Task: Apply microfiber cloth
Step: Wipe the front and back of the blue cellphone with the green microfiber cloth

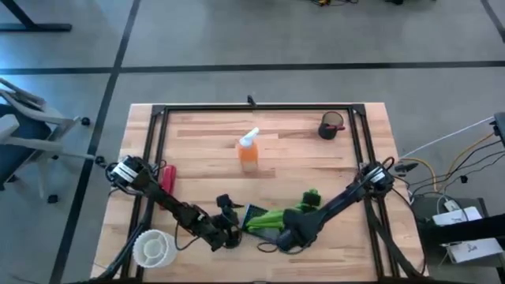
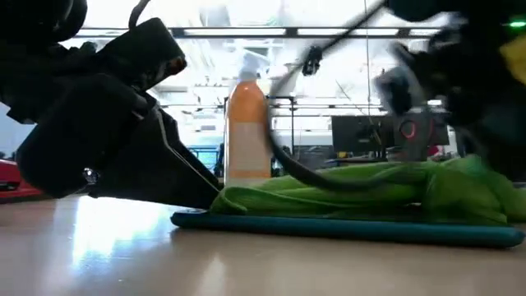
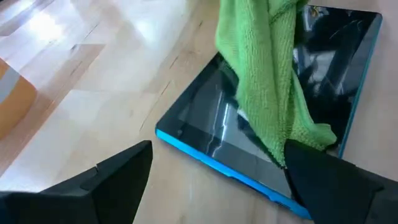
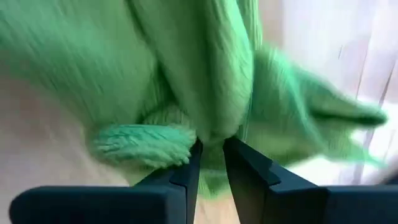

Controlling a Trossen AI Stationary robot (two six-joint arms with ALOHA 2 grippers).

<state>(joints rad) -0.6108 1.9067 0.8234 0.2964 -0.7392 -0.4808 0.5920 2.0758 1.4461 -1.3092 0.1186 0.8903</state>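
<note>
Pale wooden planks made up the table (image 1: 197, 134), framed by a dark rail and set on a grey floor crossed by dark lines. Near the table's six o'clock edge lay the microfiber cloth (image 1: 278, 216), a lime-green rag bunched into long folds and draped across the tablet (image 1: 254, 220), a dark flat slab with a blue edge. In the low view the cloth (image 2: 362, 191) lay heaped along the tablet's (image 2: 345, 228) top, and in the left wrist view it (image 3: 267, 81) ran over the glossy screen (image 3: 205, 124) from one corner toward the blue border.

At the cloth's five o'clock end sat the right gripper (image 1: 290, 234), its arm reaching in from the table's three o'clock side. Its wrist view showed the right gripper (image 4: 211, 152) with jaws drawn narrow, pinching a fold of the green fabric (image 4: 205, 68) between them.

On the tablet's nine o'clock side was the left gripper (image 1: 226, 230), its arm stretching from the table's eight o'clock edge. In its own view the left gripper (image 3: 217, 180) had its jaws spread wide, one dark finger just beside the tablet's blue edge and the other close to its corner, holding nothing.

Farther out, an orange spray bottle (image 1: 248, 150) stood upright toward twelve o'clock from the cloth. A dark cup (image 1: 331, 126) sat near the one o'clock corner, a red object (image 1: 167, 177) lay at nine o'clock, and a white round item (image 1: 153, 248) rested near seven o'clock.
</note>
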